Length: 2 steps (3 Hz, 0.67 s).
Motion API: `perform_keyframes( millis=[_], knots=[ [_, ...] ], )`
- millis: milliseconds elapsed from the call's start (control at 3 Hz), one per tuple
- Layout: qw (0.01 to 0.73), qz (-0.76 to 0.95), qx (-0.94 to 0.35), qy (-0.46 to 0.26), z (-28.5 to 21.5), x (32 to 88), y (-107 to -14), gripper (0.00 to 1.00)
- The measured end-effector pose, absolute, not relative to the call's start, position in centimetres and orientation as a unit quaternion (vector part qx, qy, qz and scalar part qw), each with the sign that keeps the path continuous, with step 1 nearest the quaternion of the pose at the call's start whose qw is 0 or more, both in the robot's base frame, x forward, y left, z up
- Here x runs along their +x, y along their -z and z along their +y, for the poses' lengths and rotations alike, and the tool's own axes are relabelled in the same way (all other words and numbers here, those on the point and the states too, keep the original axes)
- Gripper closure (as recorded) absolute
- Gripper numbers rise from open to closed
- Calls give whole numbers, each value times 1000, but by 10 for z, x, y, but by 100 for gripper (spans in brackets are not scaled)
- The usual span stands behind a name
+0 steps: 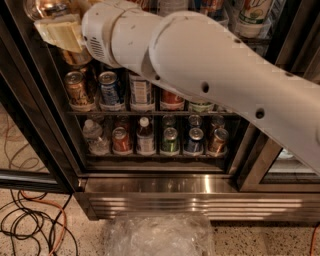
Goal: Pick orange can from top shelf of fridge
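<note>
My gripper [50, 21] is at the top left of the camera view, in front of the fridge's black door frame [45, 125]. Its beige fingers [61, 34] are closed on the shiny orange can [42, 7], which is cut off by the top edge. My white arm [210, 75] crosses the view from the right and hides most of the upper racks. Of the top shelf, only clear bins with bottles [250, 27] show at the upper right. The fridge's stainless steel base [200, 186] runs below.
Two lower racks hold a gold-brown can [76, 88], a blue can [110, 88], a red can [121, 140] and small bottles [145, 135]. Cables [30, 225] lie on the floor at left. Crumpled clear plastic [155, 235] lies in front of the base.
</note>
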<state>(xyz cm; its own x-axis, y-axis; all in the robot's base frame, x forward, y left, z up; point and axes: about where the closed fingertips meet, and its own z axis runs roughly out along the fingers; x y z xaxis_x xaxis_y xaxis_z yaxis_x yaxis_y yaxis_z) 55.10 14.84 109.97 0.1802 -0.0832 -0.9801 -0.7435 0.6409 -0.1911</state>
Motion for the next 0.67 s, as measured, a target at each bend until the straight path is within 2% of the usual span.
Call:
perform_keyframes(
  millis=[333,667],
  knots=[
    [678,606,-329,-255,121,547,-1085,100],
    [678,606,-329,-254,120,547,-1085,100]
  ],
)
